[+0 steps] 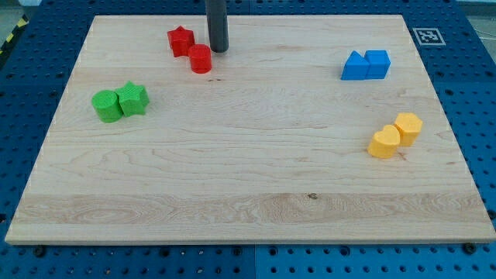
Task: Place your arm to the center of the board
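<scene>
My dark rod comes down from the view's top and its tip (218,49) rests on the wooden board (248,178) near the top, left of centre. The tip stands just right of a red star block (180,40) and just above right of a red cylinder (201,59), close to both. I cannot tell if it touches the cylinder. The middle of the board lies below and to the right of the tip.
A green cylinder (106,106) and a green star block (133,99) sit together at the left. Two blue blocks (366,66) touch at the upper right. A yellow heart block (384,143) and a yellow hexagon (408,127) sit at the right.
</scene>
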Tool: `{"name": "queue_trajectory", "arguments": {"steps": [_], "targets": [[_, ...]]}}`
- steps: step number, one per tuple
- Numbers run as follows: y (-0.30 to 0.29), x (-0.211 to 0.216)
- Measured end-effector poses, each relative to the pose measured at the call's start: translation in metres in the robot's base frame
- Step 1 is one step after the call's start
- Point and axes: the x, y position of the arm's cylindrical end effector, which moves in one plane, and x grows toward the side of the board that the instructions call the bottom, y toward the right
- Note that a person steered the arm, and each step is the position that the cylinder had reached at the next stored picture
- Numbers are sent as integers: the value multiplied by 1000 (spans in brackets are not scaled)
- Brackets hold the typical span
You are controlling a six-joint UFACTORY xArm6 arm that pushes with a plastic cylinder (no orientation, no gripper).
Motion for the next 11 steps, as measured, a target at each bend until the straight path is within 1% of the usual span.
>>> {"name": "queue_trajectory", "arguments": {"steps": [11], "targets": [[67,0]]}}
